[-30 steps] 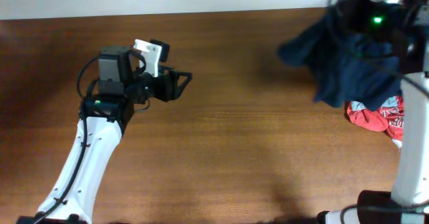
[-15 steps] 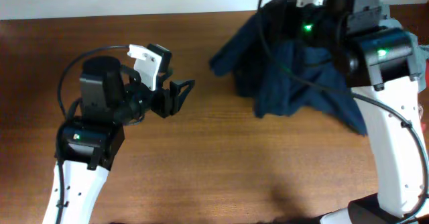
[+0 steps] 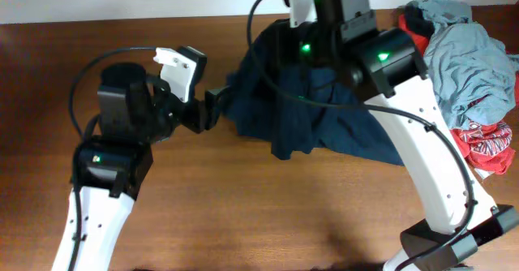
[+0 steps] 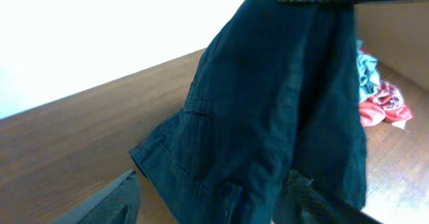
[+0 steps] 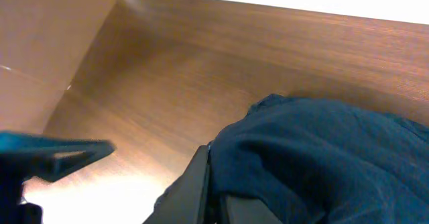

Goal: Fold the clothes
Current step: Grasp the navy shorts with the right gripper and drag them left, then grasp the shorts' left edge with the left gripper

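Barely begun: R gripper (image 5: 213,184) was clamped on the navy garment (image 3: 316,117), hanging it bunched over mid-table. L gripper (image 3: 216,107) had fingers apart just beside its edge. No fold yet; grey-blue garment (image 3: 466,52) & red garment (image 3: 486,141) lay heaped far right.

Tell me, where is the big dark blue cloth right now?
In the overhead view the dark blue cloth hangs from the right gripper over the middle of the table, between the open left gripper and the clothes pile at right.
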You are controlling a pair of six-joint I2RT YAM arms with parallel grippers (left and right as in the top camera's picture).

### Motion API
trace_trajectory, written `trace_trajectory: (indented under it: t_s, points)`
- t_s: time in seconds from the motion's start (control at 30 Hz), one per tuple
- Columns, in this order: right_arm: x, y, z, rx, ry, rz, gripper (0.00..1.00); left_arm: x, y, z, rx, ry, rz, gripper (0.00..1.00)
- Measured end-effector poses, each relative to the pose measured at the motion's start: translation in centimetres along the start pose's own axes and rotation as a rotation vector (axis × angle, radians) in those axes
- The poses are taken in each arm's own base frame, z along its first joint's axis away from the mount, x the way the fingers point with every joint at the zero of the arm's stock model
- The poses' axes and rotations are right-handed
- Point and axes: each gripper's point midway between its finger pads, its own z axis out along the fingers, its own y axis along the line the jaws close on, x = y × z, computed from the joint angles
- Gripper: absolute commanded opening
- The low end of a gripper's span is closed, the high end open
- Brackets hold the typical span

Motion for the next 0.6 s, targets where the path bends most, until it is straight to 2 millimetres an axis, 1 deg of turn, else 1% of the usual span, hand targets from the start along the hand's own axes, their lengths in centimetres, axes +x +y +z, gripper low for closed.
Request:
trace_trajectory:
  t_s: [0.13, 0.33, 0.53, 0.57, 0.6]
  points:
    - [-0.1, 0.5, 0.1, -0.011, -0.005, -0.009, 0.04, 1.0, 0.2, 1.3, 0.007, 0.037, 0.014, 0.76]
    - [-0.1, 0.5, 0.1, -0.01, -0.006, -0.009, 0.04, 2.4, -0.8, 3.3, 0.046, 0.09, 0.036, 0.77]
    - [-0.1, 0.5, 0.1, -0.011, -0.006, -0.009, 0.04, 3.3, -1.5, 4.5, 0.072, 0.122, 0.043, 0.77]
    - [-0.1, 0.5, 0.1, -0.011, -0.006, -0.009, 0.04, 3.4, -1.5, 4.6, 0.071, 0.126, 0.043, 0.76]
    - [-0.1, 0.5, 0.1, -0.011, -0.006, -0.009, 0.04, 3.5, -1.4, 4.7, 0.067, 0.131, 0.043, 0.67]
